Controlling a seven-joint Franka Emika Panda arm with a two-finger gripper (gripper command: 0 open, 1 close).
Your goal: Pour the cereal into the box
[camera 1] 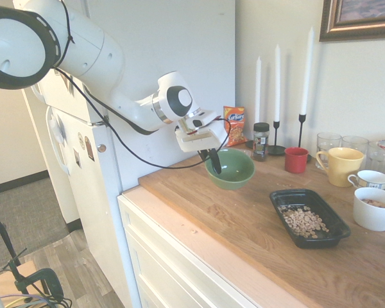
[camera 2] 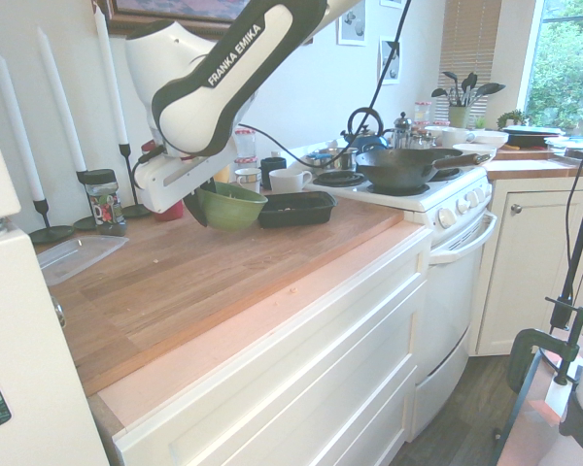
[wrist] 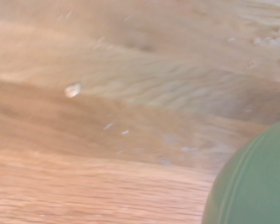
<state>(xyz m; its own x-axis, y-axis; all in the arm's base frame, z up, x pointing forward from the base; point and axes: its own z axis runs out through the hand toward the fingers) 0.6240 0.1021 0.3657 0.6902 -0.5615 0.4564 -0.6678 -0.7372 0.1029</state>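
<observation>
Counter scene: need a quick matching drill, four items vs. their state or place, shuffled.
Items:
1. green bowl
2. cereal
3. yellow mug
4. orange snack packet

States:
A. leaning against the wall by the candles
B. lying in the black box
C. gripped at the rim by the claw, tilted
D. standing right of the red cup

Pairs: 1-C, 2-B, 3-D, 4-A

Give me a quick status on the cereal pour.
Gripper shut on green bowl, held tilted above the counter. Cereal lies in black tray. Nothing between bowl and tray.
</observation>
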